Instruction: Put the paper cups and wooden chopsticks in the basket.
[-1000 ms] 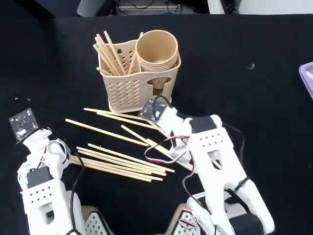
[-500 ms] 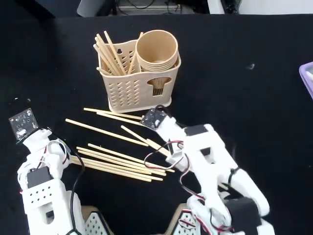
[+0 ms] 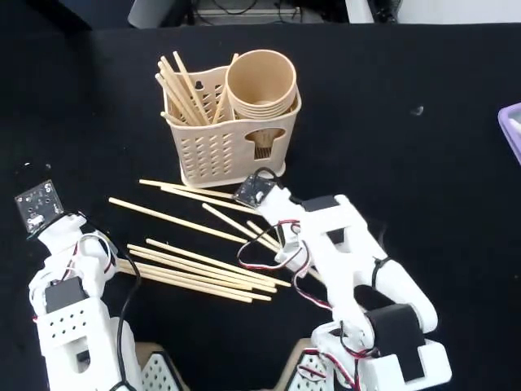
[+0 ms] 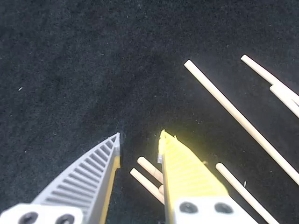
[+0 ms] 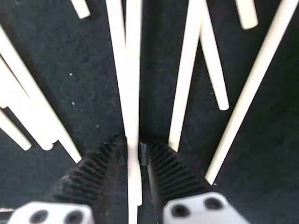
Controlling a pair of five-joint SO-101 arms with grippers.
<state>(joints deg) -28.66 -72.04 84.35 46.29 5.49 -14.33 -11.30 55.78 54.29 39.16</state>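
Black table (image 3: pixel 431 212), purple thing (image 3: pixel 511 126) at rt edge; rt gripper (image 5: pixel 132 144) pinches one chopstick (image 5: pixel 133 56); left gripper (image 4: pixel 139 137) part-open, empty.

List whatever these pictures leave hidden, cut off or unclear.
Loose chopsticks: high view, the right arm covers several ends.
Paper cups: high view, the basket wall hides the stack's lower part; count unclear.
Purple object: high view, cut off by the picture's edge.
Chopstick in the right gripper: right wrist view, both ends run past the picture's edges.
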